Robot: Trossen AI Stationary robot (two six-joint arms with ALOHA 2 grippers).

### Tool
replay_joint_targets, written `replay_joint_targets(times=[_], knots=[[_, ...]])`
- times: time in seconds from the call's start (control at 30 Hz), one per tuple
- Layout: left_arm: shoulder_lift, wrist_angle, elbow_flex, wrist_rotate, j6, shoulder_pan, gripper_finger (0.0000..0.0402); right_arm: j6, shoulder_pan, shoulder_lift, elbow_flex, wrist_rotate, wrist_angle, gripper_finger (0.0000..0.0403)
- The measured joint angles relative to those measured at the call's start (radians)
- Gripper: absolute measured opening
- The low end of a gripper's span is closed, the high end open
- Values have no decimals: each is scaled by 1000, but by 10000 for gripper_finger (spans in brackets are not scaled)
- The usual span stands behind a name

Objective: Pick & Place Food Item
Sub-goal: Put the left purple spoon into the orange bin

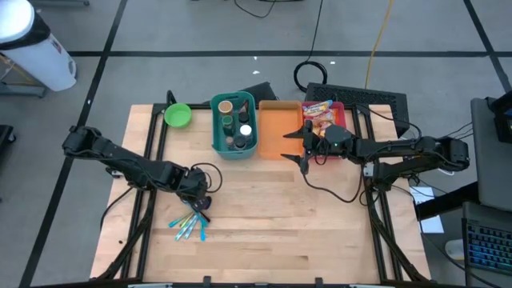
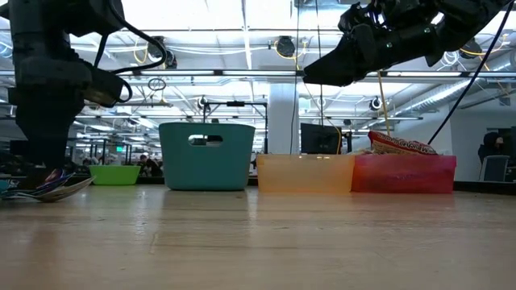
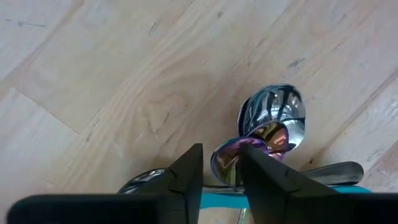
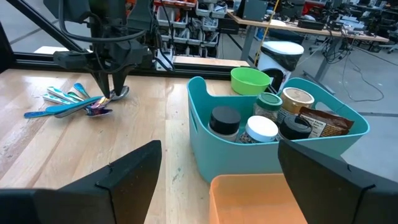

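Snacks (image 1: 318, 112), the task's food, lie in the red bin (image 1: 342, 106) from above, beside the right gripper (image 1: 298, 148), wide open and empty over the orange bin (image 1: 276, 128); the left gripper (image 1: 196, 196) stands on the spoons (image 1: 188, 226). Level view: the packet's (image 2: 403, 145) print is unreadable. Left wrist: the parted fingers (image 3: 186, 177) straddle one spoon (image 3: 233, 158); lifting straight up should spare its neighbours. Right wrist: the jars (image 4: 261, 127) show no legible labels.

Bright overhead ceiling lights (image 2: 242, 16) glare in the low view; spoons (image 3: 273, 121) gleam, the close pincer fingers (image 3: 186, 180) blurred.
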Motion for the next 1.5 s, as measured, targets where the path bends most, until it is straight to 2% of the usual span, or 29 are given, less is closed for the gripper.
replay_joint_targets(times=[0.23,0.4,0.57,0.9,1.17,1.5], knots=[[0,0,-20,-3,-12,0,173,0,0,0,0,0,0,318],[0,32,-30,0,18,0,183,0,0,0,0,0,0,318],[0,93,-66,31,52,0,147,0,0,0,0,0,0,318],[-8,137,-89,41,48,20,14,0,0,0,0,0,0,318],[-17,161,-54,-12,124,72,8,0,0,0,0,0,0,318],[-15,213,59,-136,322,116,6,-4,0,0,0,1,0,318]])
